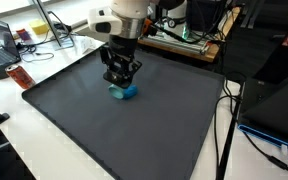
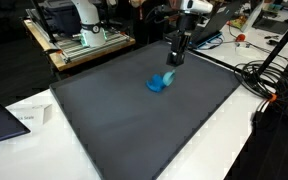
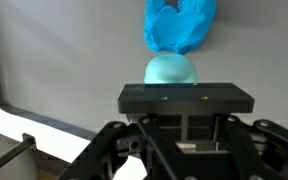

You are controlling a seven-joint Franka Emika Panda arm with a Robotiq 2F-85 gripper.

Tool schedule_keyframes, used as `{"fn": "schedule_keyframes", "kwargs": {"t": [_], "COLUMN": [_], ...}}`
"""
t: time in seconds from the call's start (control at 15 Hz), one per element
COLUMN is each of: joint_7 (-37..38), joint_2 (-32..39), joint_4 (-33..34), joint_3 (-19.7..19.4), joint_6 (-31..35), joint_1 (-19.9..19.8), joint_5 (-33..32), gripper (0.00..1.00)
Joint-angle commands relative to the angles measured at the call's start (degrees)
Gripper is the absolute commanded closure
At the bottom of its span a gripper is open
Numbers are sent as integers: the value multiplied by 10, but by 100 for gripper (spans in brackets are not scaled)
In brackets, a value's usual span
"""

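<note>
In an exterior view, the hand (image 1: 121,80) points down at a tilt over the far part of a dark grey mat (image 1: 104,130) that covers most of the white counter (image 1: 14,140). Its fingers are drawn in narrow and come down over a pale teal dome beside a blue crumpled thing (image 1: 127,92) lying on the mat. A laptop (image 1: 1,42) stands well apart, at the counter's far corner.

In an exterior view from another side, the hand (image 2: 172,62) hangs above the pale teal dome, up and to the right of the blue crumpled thing (image 2: 159,84), which rests on the mat (image 2: 114,125) towards its far side. Cables (image 2: 269,75) trail off beside the counter.

In the wrist view, the hand (image 3: 187,98) fills the lower half as a dark bar. A pale teal dome (image 3: 170,70) sits right against it, and the blue crumpled thing (image 3: 180,25) lies just beyond, touching the dome. Whether the narrow fingers actually clamp the dome, I cannot tell.
</note>
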Motion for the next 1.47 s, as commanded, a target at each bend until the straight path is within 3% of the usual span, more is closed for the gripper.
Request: {"fn": "schedule_keyframes", "kwargs": {"t": [0.0,0.87,1.4], "joint_7": [63,197,246], "joint_2": [13,75,123], "joint_4": [15,48,71], "joint_3": [-21,-5,20], "joint_6": [-21,-113,-177], "joint_1": [40,94,104], "joint_5": [-73,-243,-316], "gripper": [78,78,78]}}
